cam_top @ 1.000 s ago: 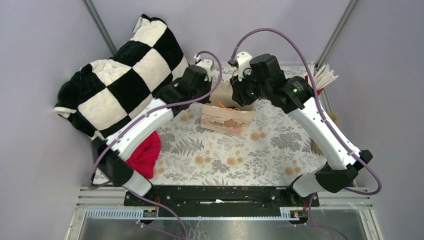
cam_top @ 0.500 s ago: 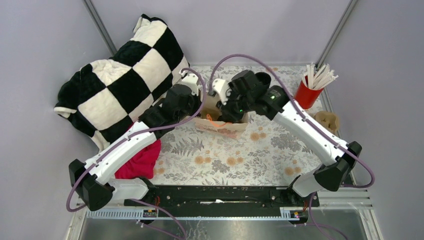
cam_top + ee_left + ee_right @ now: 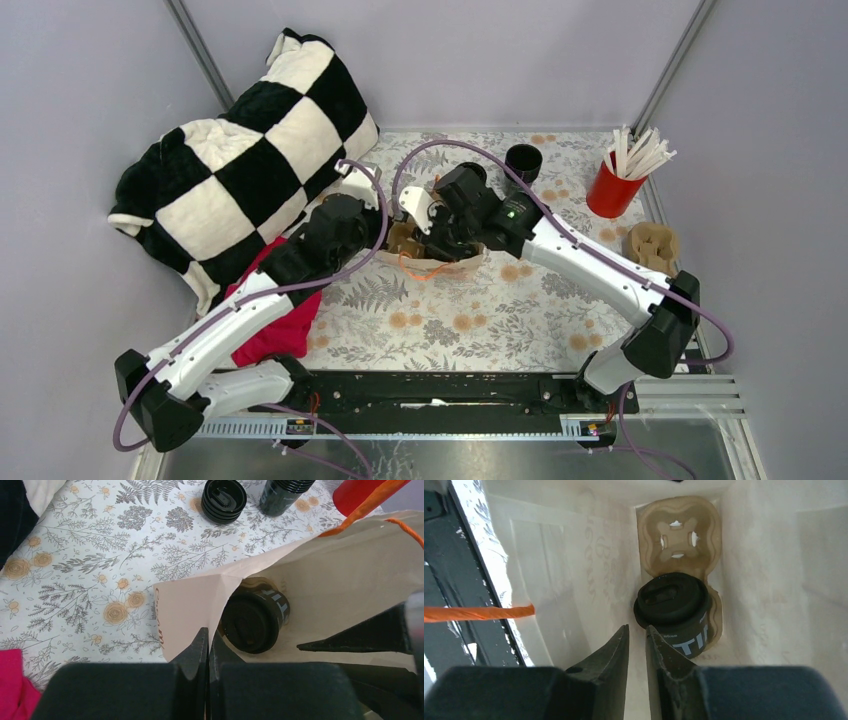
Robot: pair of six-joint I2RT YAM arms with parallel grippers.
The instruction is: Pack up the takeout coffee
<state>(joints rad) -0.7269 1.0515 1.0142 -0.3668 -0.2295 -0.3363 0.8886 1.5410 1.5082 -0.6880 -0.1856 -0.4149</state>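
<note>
The takeout coffee point(image 3: 672, 610), a small black cup with a black lid, stands in a brown cardboard carrier point(image 3: 679, 535) at the bottom of the paper bag point(image 3: 574, 580). Through the bag's mouth in the left wrist view, the cup point(image 3: 255, 622) shows inside the bag point(image 3: 325, 570). My left gripper point(image 3: 208, 635) is shut on the bag's rim. My right gripper point(image 3: 637, 632) is down inside the bag, still well above the cup; its jaws stand a little apart with nothing between them. From above, the bag point(image 3: 440, 262) is mostly covered by both wrists.
A squat stack of black lids point(image 3: 223, 500) and a stack of black cups point(image 3: 523, 160) stand behind the bag. A red cup of straws point(image 3: 612, 190) and a spare carrier point(image 3: 650, 243) are at the right. A checkered blanket point(image 3: 240, 160) and red cloth point(image 3: 280, 325) lie left.
Both arms have swung toward the near side and the bag has come with them. The right gripper has gone down into the bag's mouth.
</note>
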